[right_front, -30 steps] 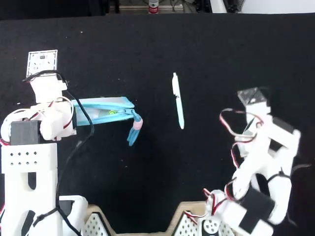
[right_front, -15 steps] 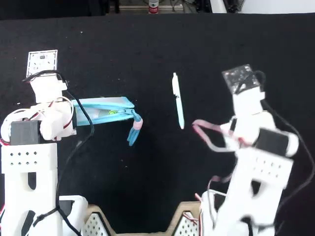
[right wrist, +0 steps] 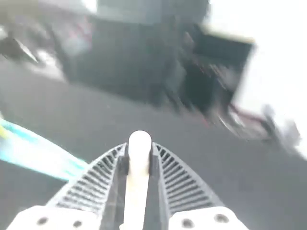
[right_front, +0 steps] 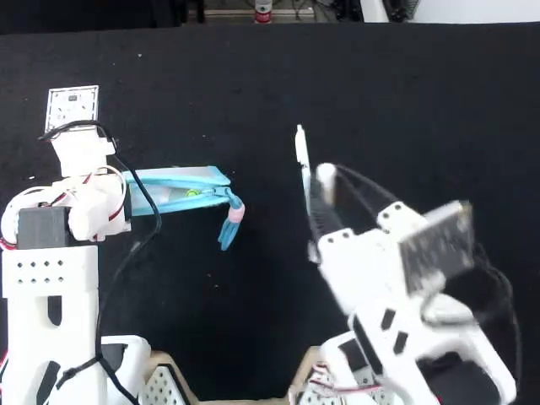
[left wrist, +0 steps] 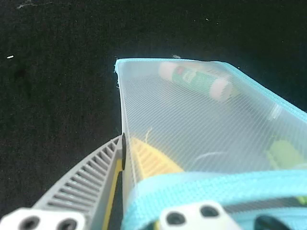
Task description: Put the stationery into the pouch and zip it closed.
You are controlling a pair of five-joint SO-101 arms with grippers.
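Closest in, the right arm [right_front: 396, 287] looms big on the zipper-tab side of the pouch [right_front: 177, 187]. It blocks a little of the near end of the pen [right_front: 300, 148], but most of the pen still shows. The right gripper [right_front: 324, 181] sits just beside the pen, well apart from the pouch, pinched around a white stick [right_front: 325, 174] with a rounded tip.

At the pouch's other end stands the left arm [right_front: 51, 253]. The left gripper [right_front: 128, 198] is clamped onto that end of the pouch, and a black cable [right_front: 139, 190] drapes across the corner.

The pouch itself is see-through mesh with light blue trim, lying lengthways on the black table [right_front: 405, 101]. Blue and pink zipper tabs [right_front: 229, 221] hang off the end away from the left arm. Can't tell if the zip is open.

From above, the pouch's contents are just a greenish spot. The left wrist view looks right through the mesh and shows a green-and-white tube [left wrist: 196, 81] along the pouch's far edge. A yellow thing [left wrist: 151, 160] sits by the left gripper's ribbed finger [left wrist: 96, 177]. The right wrist view has the white stick [right wrist: 139, 143] squeezed between both ribbed fingers [right wrist: 93, 189].

Farthest from the pouch, past the table's edge, there's a red-and-white bottle [right_front: 263, 10].
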